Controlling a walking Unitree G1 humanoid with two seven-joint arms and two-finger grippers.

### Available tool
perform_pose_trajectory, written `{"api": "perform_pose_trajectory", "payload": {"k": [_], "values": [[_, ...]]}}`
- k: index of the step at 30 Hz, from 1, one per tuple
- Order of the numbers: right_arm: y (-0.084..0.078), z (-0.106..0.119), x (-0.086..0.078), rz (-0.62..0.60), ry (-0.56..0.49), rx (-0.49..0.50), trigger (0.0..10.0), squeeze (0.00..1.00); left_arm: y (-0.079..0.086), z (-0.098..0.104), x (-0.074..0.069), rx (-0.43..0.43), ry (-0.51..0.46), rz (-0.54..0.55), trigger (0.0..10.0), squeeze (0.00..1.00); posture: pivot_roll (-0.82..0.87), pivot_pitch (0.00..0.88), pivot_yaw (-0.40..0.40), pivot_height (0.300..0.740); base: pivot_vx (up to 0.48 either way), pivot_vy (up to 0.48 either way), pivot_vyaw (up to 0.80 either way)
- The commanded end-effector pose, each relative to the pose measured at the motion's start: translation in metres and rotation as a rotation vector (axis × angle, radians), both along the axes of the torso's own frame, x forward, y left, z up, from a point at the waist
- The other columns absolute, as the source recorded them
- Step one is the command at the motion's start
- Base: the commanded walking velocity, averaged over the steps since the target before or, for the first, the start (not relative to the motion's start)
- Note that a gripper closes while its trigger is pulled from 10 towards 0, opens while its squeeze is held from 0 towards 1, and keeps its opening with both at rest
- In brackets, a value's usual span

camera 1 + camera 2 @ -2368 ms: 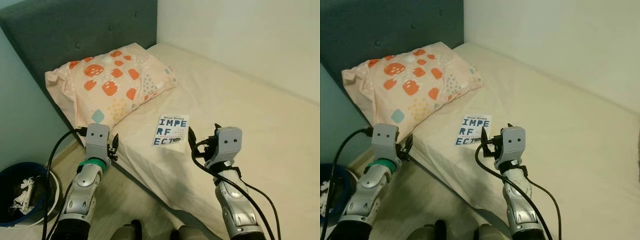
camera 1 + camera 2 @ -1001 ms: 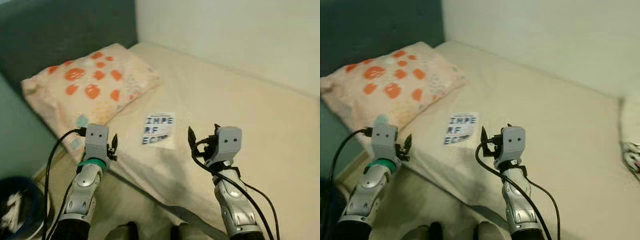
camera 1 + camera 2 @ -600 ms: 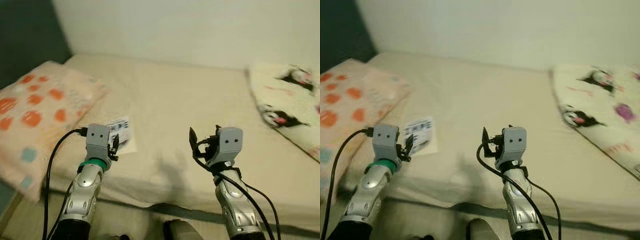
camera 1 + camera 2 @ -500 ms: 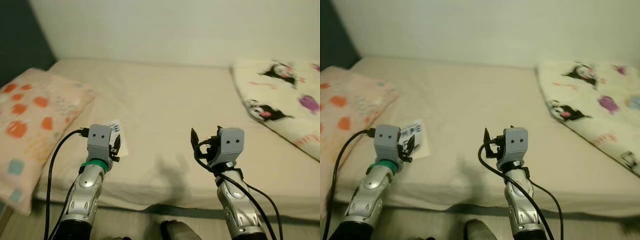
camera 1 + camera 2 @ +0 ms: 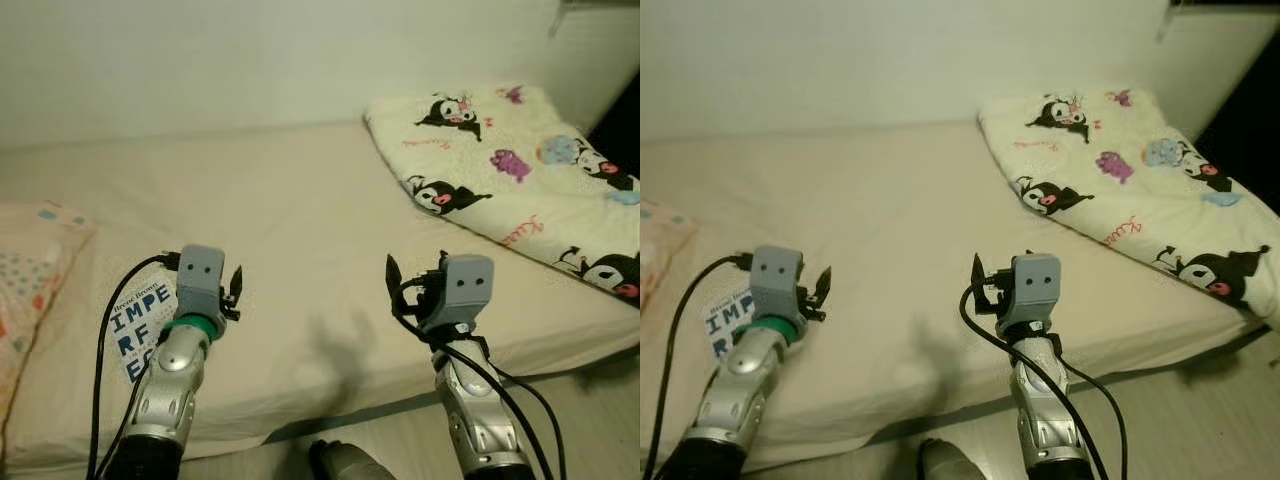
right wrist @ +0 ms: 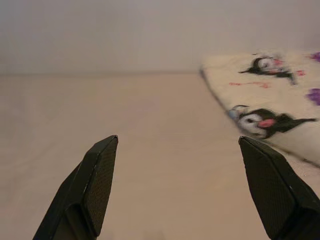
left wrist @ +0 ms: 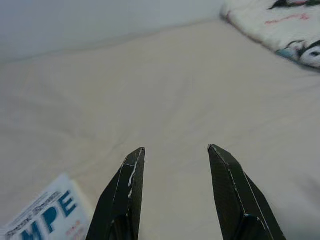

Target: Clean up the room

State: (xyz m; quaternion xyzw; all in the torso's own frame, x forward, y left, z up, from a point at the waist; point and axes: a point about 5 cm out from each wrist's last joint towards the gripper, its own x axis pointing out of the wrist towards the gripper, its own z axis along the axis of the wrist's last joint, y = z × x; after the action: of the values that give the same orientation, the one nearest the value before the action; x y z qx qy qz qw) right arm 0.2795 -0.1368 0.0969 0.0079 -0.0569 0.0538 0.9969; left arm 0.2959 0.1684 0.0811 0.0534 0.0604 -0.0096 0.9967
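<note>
- Book (image 5: 135, 318) with the blue block lettering lies flat on the bed (image 5: 300, 230), close to the near edge, between the pillow end and the middle; it looks like the loose thing to tidy, though the task names nothing in particular.
- Both arms are held up over the near edge of the bed, carrying nothing. This reads as scouting for what to pick up, not yet reaching.
- Left gripper (image 7: 176, 150) hovers above the sheet just beside the book, its fingers parted with nothing between them.
- Right gripper (image 6: 177, 142) is over the middle of the near edge, fingers spread wide and empty.
- Next, I'd say the left arm needs to come down onto the book's edge; a thin flat cover on soft bedding will be awkward to pinch.
- Left wrist view catches just a corner of the book by the left fingers.
- Eye views add the pillow (image 5: 30, 270) at the left end and the cartoon-print blanket (image 5: 510, 170) folded at the right end; the right wrist view glimpses that blanket, well apart.
</note>
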Motion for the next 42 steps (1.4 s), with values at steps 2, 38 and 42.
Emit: {"api": "perform_pose_trajectory", "payload": {"k": [2, 38, 42], "values": [[-0.0011, -0.0048, -0.0018, -0.003, 0.02, -0.003, 10.0, 0.0, 0.0015, -0.0071, -0.0034, 0.006, 0.036, 0.008, 10.0, 0.0, -0.16, 0.028, 0.061, 0.731, 0.0, 0.0, 0.0], [-0.0013, -0.0041, -0.0017, 0.006, 0.015, -0.016, 10.0, 0.0, 0.0004, -0.0064, -0.0023, 0.011, 0.033, 0.004, 10.0, 0.0, -0.16, 0.023, 0.056, 0.731, 0.0, 0.281, 0.0], [-0.0012, -0.004, -0.0018, 0.007, 0.015, -0.016, 10.0, 0.0, 0.0004, -0.0064, -0.0025, 0.012, 0.033, 0.003, 10.0, 0.0, -0.16, 0.024, 0.056, 0.731, 0.0, 0.0, 0.0]]}}
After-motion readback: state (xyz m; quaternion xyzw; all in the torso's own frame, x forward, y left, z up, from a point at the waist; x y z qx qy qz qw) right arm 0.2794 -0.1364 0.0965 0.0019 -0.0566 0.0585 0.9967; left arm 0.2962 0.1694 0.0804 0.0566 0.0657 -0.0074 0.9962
